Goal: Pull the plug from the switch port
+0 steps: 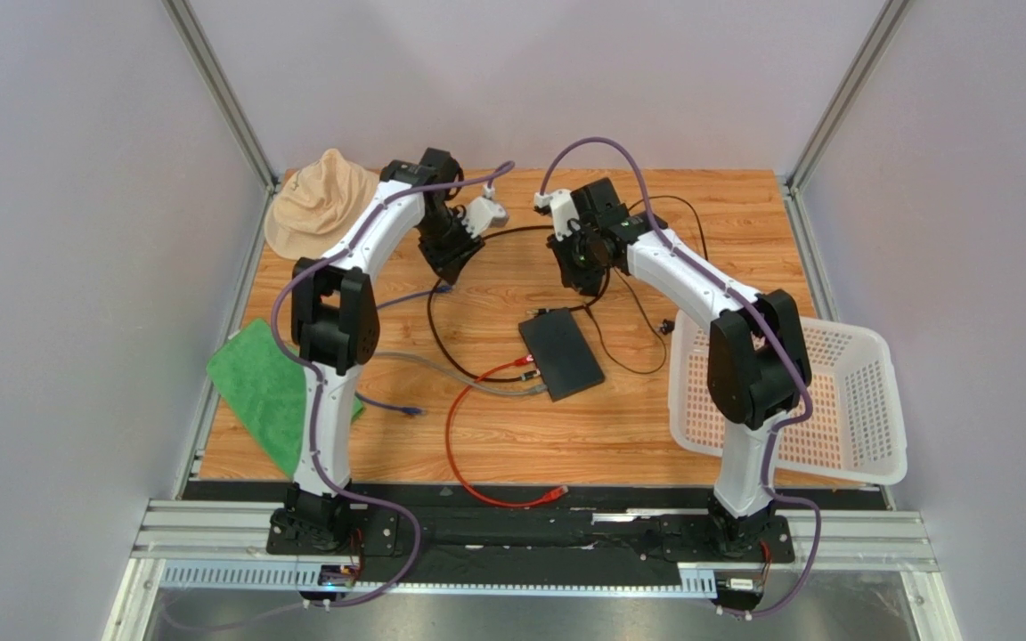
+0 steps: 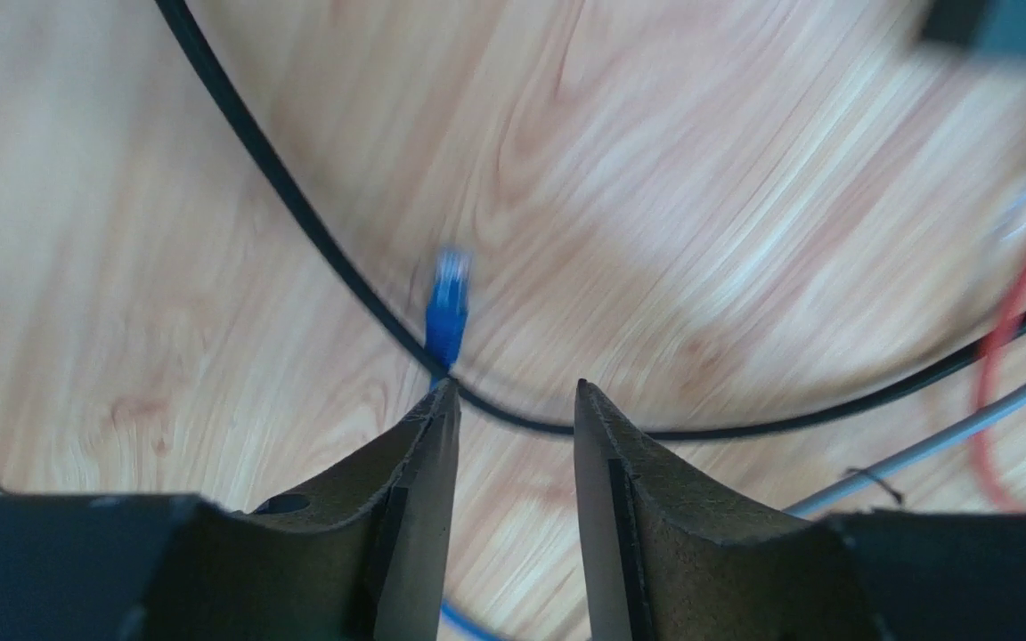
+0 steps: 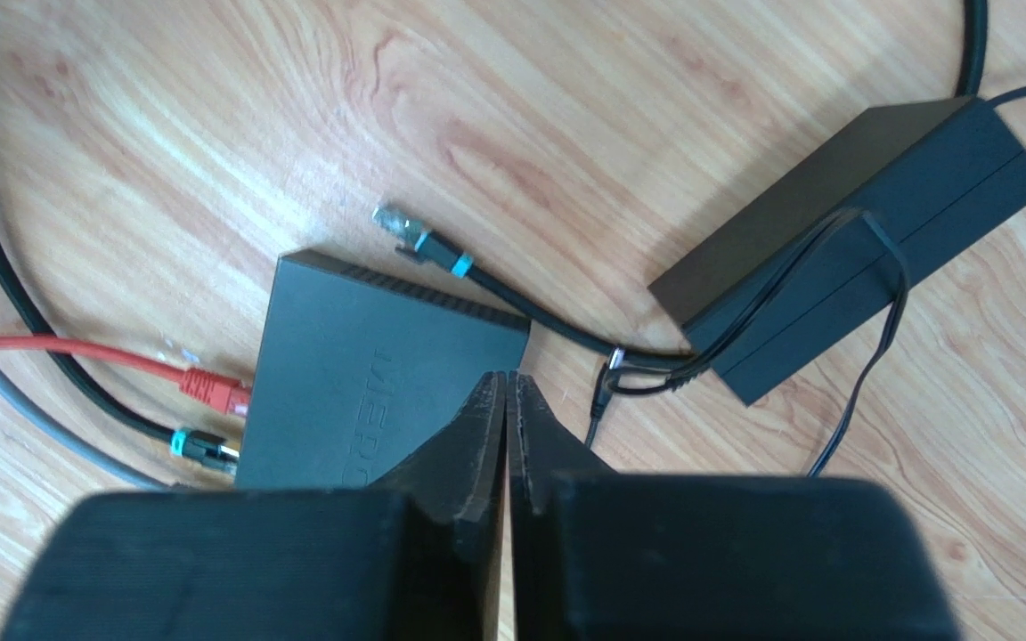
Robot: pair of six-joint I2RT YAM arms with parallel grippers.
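"The switch, that small flat matte-black rectangular box: where does it lie?"

"Flat on the wood-grain tabletop, between the two arms, with its socket edge turned toward the left arm's side. Three leads sit in that edge: a red plug, just beside it, a dark plug with a teal band, and a grey one."

"And the claws?"

"The right claw hangs over the switch's far end, its fingers pressed together on nothing (a blunt point, fit for pinning the box down while a lead is tugged, I'd judge). Whether it touches the lid I cannot tell. The left claw is off beyond the switch's socket side, well apart from it, fingers partly spread with nothing between them."

"Why spread there?"

"A small blue plug lies on the wood just past one fingertip, in no socket. That fits a plug drawn out and left well away from the switch so that it cannot snag. Equally, the claw could be lining up to take it. I can't say which."

"Anything else by the switch?"

"A thicker black block-shaped power adapter sits beyond its far end. A loose metal-tipped plug lies unseated just off that end. If the red or the dark one is meant, that pull is not yet done."
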